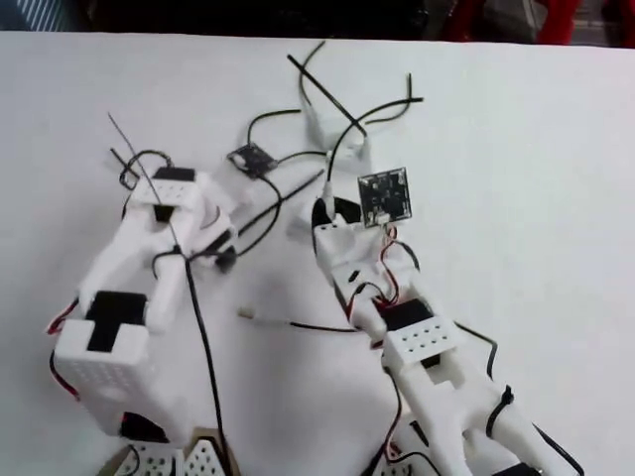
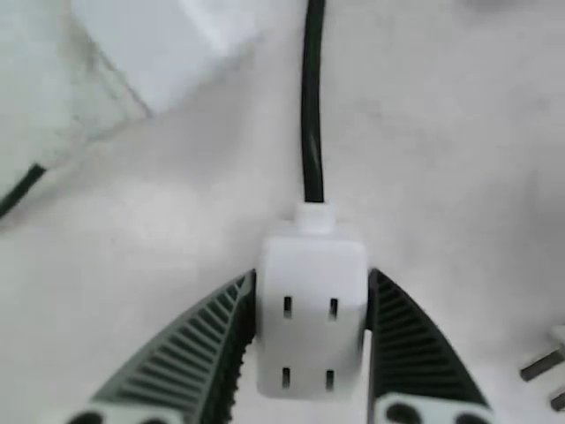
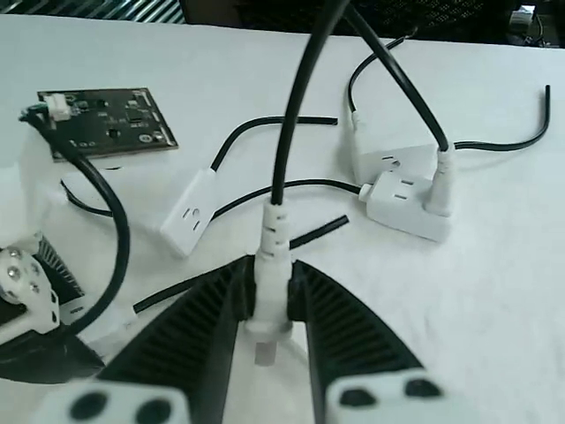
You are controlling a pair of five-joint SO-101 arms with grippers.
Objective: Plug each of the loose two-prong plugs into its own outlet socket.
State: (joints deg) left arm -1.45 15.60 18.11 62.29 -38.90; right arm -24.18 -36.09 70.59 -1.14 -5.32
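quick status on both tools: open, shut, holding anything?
Left tool: closed on the white outlet socket.
Right tool: closed on a white plug.

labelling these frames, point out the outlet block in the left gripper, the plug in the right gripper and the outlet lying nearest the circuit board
outlet block [image 2: 311, 296]: left wrist view, on its slotted face
plug [image 3: 272, 234]: right wrist view, on its white body
loose outlet [image 3: 191, 212]: right wrist view, on its slotted face

Loose black cords [image 1: 322, 91] and outlet sockets [image 3: 397, 201] clutter the table [image 1: 536, 178] centre.
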